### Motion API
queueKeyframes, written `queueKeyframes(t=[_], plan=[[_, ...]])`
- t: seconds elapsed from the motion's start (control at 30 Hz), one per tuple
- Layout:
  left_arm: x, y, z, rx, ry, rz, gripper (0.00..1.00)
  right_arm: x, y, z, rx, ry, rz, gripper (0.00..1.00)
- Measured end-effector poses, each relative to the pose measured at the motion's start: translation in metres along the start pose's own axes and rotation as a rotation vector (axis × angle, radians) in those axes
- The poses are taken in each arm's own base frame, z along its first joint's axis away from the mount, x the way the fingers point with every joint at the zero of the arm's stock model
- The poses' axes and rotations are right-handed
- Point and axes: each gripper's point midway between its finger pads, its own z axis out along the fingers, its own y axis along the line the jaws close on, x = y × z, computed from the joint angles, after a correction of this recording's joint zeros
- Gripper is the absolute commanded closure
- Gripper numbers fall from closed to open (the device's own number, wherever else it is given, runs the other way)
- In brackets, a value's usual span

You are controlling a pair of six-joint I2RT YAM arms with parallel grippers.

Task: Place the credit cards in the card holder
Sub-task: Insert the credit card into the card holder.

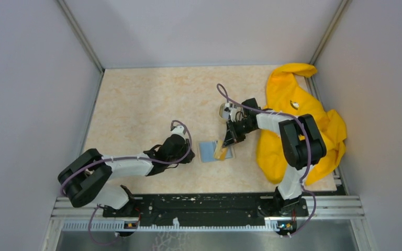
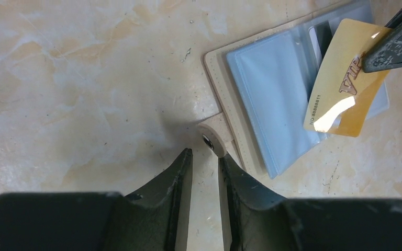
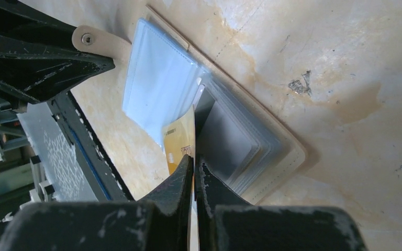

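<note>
The card holder lies open on the table, tan outside with light blue sleeves. My right gripper is shut on a gold credit card marked VIP, held on edge over the holder's sleeves. A dark card sits in a sleeve on the right half. My left gripper is low on the table at the holder's left edge. Its jaws stand a narrow gap apart with nothing between them. The snap tab lies just past the tips, touching one finger.
A big yellow cloth is heaped at the right, under and behind the right arm. Grey walls close in the table on three sides. A black rail runs along the near edge.
</note>
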Motion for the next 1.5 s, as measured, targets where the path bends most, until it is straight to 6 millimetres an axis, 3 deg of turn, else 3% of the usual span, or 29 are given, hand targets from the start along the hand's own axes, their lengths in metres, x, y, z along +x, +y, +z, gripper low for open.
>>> queueKeyframes(t=[0.6, 1.5], plan=[[-0.008, 0.002, 0.008, -0.006, -0.008, 0.037, 0.70, 0.000, 0.005, 0.017, -0.052, 0.103, 0.042, 1.00], [-0.021, -0.003, 0.024, 0.042, -0.006, 0.047, 0.73, -0.003, 0.003, 0.023, -0.031, 0.256, 0.135, 0.93]])
